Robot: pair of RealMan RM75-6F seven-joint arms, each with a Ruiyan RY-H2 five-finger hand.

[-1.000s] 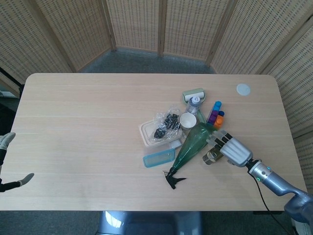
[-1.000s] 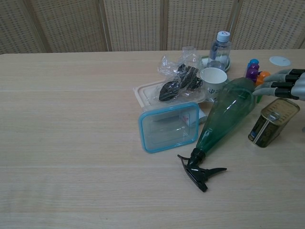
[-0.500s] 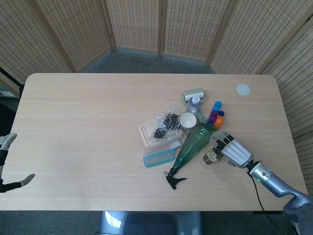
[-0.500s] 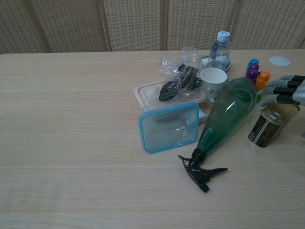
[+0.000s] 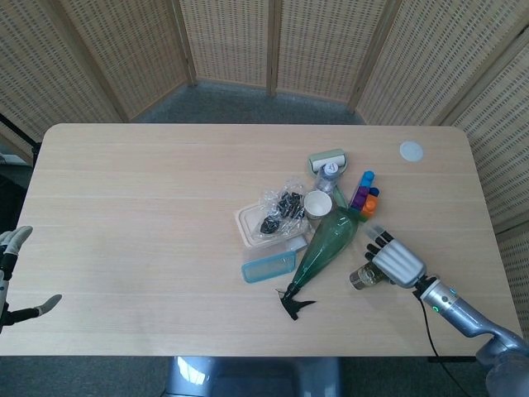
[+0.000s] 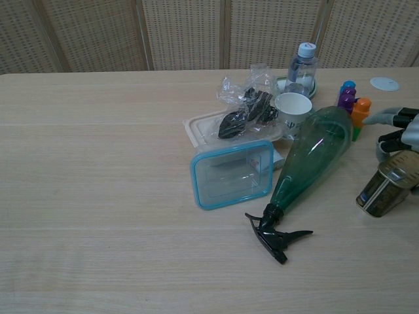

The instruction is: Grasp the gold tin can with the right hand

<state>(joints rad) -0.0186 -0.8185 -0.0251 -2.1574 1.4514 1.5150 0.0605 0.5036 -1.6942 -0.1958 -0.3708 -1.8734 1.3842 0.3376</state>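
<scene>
The gold tin can [image 5: 362,279] [image 6: 386,190] lies tilted near the table's right side, just right of the green spray bottle [image 5: 326,246] [image 6: 309,162]. My right hand [image 5: 395,262] [image 6: 398,135] is over the can's far end, and its fingers curl around the top and grip it. In the chest view the hand is cut off by the right edge. My left hand [image 5: 8,256] hangs off the table's left edge with its fingers apart and nothing in it.
Left of the can lie a blue-rimmed container [image 5: 269,266] [image 6: 232,173], a paper cup [image 5: 317,203] [image 6: 292,111], a crumpled plastic bag [image 5: 283,203], a water bottle [image 5: 328,175] [image 6: 302,65] and coloured blocks [image 5: 364,194] [image 6: 353,104]. A white disc [image 5: 411,150] sits far right.
My right hand has closed over the can and drawn it toward the near right, away from the spray bottle. The left hand has barely moved.
</scene>
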